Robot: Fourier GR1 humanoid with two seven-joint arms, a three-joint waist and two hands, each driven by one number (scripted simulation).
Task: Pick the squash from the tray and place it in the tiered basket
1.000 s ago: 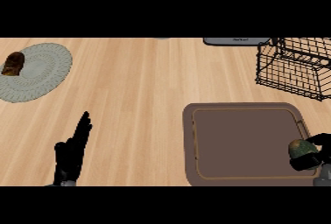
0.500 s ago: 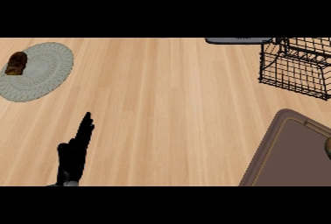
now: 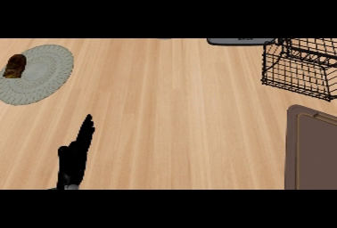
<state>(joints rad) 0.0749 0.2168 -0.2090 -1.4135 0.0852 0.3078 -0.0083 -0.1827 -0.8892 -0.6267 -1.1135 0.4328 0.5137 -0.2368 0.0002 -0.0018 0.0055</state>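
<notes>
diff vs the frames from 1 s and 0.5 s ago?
The tray has slid toward the right edge and is now cut off by it. The right hand and the squash it curled round a second ago are out of view. The tiered basket sits slightly further right. The left hand rests open as before; the round mat keeps its brown item.

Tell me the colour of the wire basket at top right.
Black wire mesh, the tiered basket, seen in the head view.

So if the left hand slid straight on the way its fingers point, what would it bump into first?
Probably nothing: the left hand points up the bare wooden counter, passing right of the grey-green plate.
</notes>
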